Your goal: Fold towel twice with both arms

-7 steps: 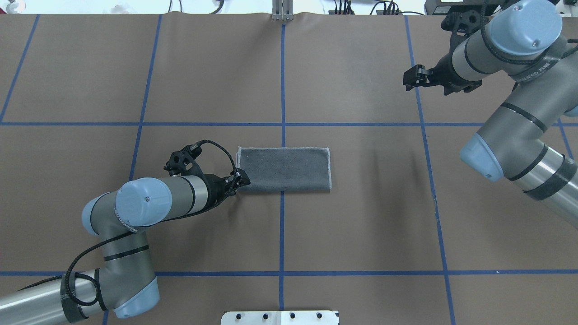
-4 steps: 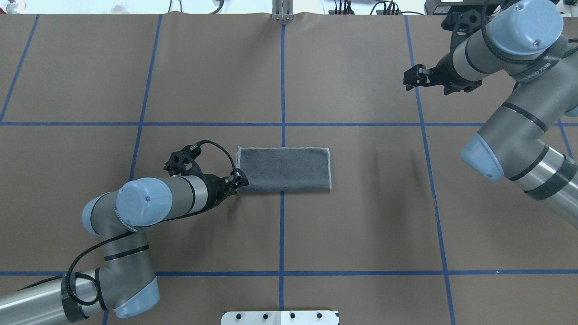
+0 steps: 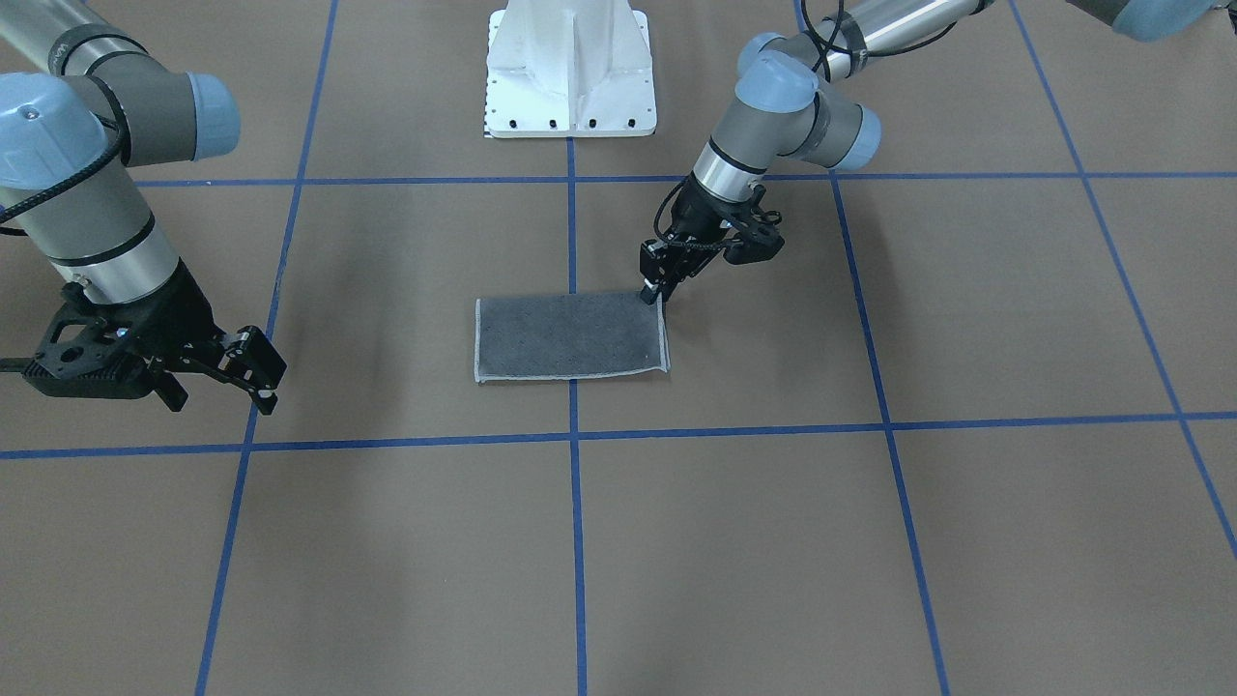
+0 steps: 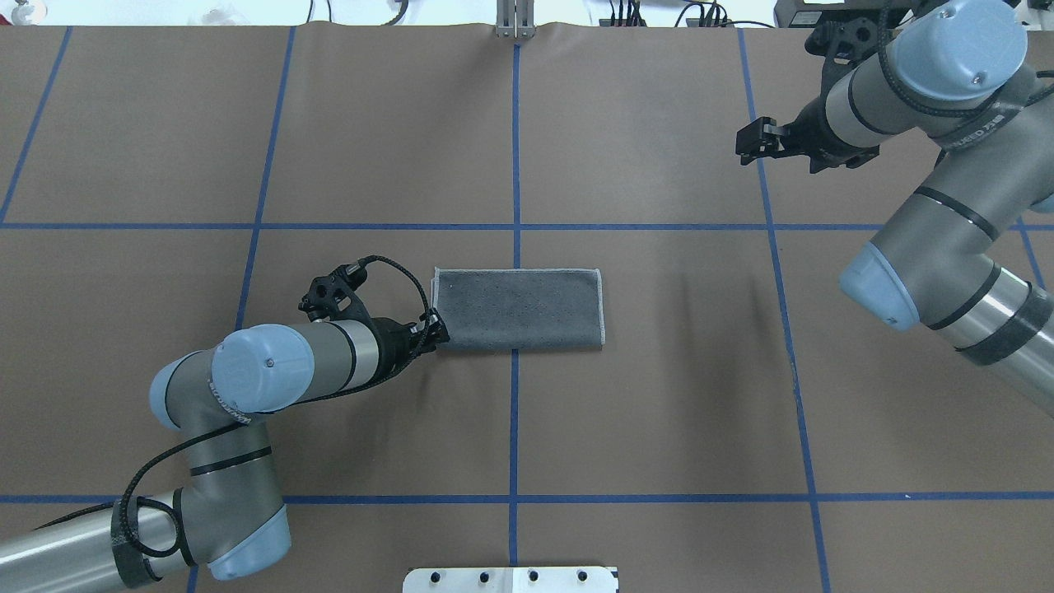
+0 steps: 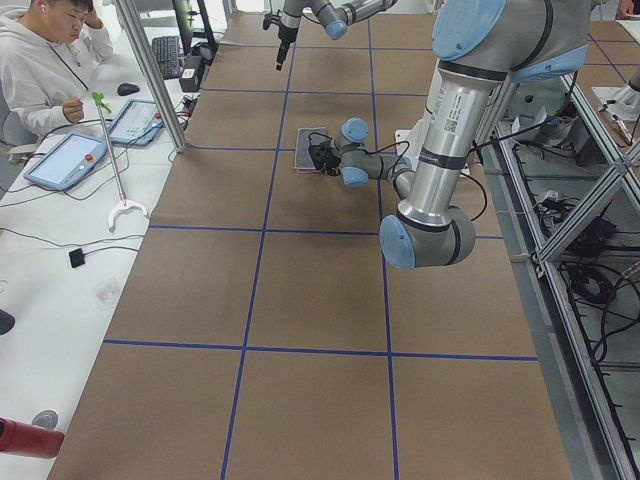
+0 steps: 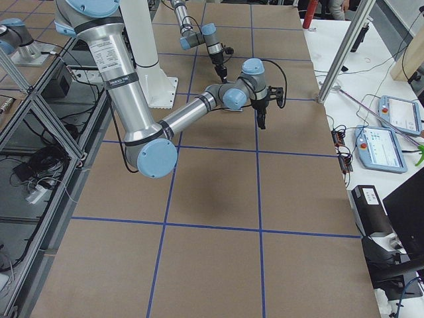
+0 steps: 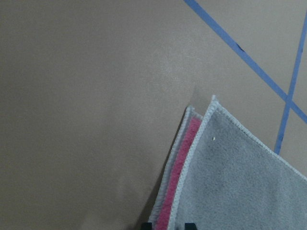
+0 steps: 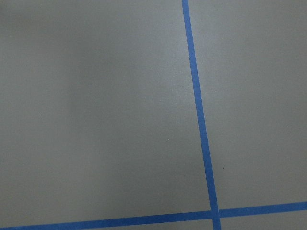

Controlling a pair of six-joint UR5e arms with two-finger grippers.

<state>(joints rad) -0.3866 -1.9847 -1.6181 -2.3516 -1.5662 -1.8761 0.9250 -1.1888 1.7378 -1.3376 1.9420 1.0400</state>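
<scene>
The towel (image 4: pixel 519 309) lies folded once into a flat rectangle at the table's middle, dark grey face up with light grey edging. It also shows in the front view (image 3: pixel 570 336). In the left wrist view its pink inner face (image 7: pixel 180 177) peeks out between the two layers. My left gripper (image 4: pixel 440 330) is down at the towel's near left corner, its fingers close together around the corner's edge (image 3: pixel 655 293). My right gripper (image 4: pixel 745 144) hangs open and empty above the table, far right and far from the towel (image 3: pixel 263 375).
The brown table cover (image 4: pixel 659 412) carries a grid of blue tape lines. The white bolted pedestal (image 3: pixel 570 68) stands at the robot's side. An operator (image 5: pixel 45 60) sits at a desk with tablets beyond the table's far edge.
My left gripper has closed further at the towel's corner. The right arm has stayed still.
</scene>
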